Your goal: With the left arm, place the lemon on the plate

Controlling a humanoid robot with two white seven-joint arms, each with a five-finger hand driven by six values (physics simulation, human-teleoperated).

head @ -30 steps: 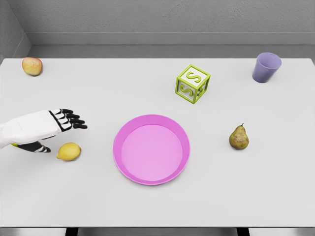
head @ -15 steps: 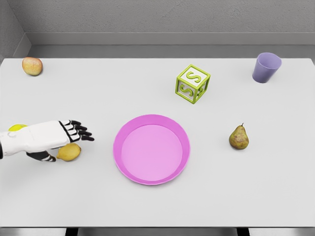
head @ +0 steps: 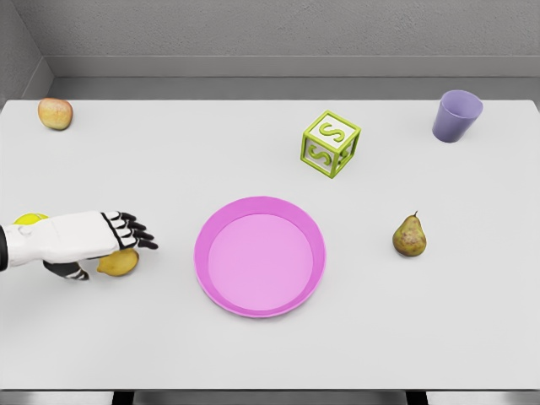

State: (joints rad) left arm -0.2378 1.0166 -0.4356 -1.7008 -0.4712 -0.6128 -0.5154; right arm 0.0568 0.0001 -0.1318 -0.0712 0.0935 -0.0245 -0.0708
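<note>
A single head view looks down from above the near edge of the tabletop point(head: 270, 354), tilted steeply forward so the surface fills almost the whole picture. The near edge runs along the bottom; the far edge meets a grey wall point(head: 270, 29) at the top, and a side wall shows in the upper left corner. The camera sits roughly centred across the tabletop's width, with the pink plate point(head: 260, 256) near the picture's middle. It stands far enough back to take in the apple point(head: 55, 113) at the far left and the purple cup point(head: 456, 116) at the far right. The left robot hand point(head: 118, 232) enters from the left edge
</note>
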